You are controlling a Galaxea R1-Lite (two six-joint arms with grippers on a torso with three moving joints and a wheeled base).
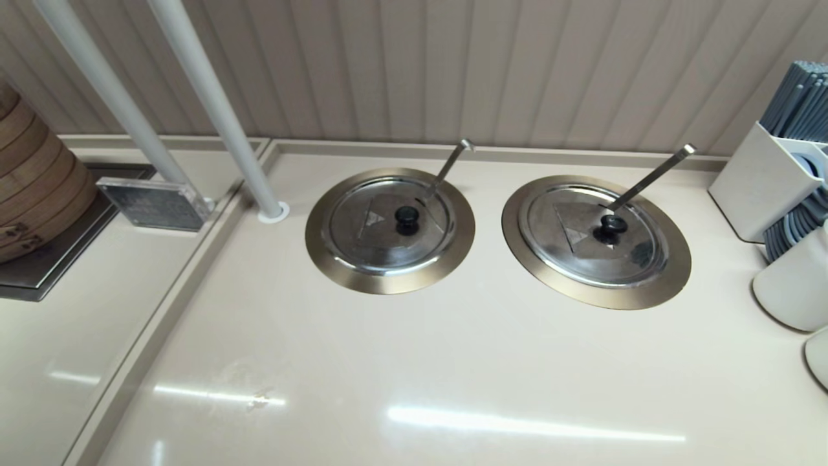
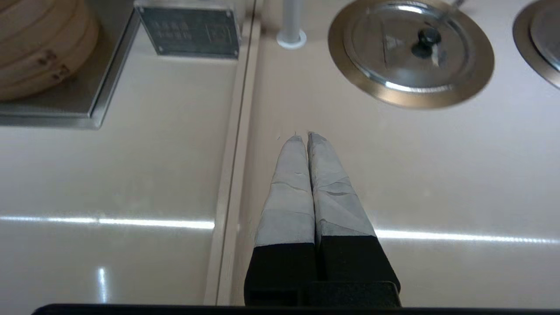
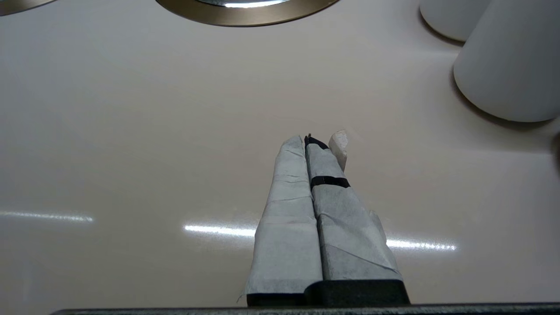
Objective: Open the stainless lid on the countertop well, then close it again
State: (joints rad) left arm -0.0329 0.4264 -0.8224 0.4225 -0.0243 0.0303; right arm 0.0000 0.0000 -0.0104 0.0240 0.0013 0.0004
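The stainless lid (image 1: 388, 223) lies closed on the countertop well (image 1: 336, 259), the left of two wells in the head view. It has a black knob (image 1: 407, 217), and a thin ladle handle (image 1: 453, 162) sticks out at its far edge. In the left wrist view the lid (image 2: 393, 48) and the well's rim (image 2: 437, 94) lie ahead and to the side of my left gripper (image 2: 305, 136), which is shut and empty over bare counter. My right gripper (image 3: 306, 141) is shut and empty too, well short of a bronze rim (image 3: 245, 11). Neither gripper shows in the head view.
A second lidded well (image 1: 595, 239) with a flat ladle handle (image 1: 653, 171) lies to the right. White holders (image 1: 757, 188) and a cup (image 1: 792, 285) stand far right. A white post stands left, and another white post, a sign plate (image 1: 155, 204) and bamboo steamers (image 1: 39, 181) stand beyond a raised counter seam (image 1: 187, 278).
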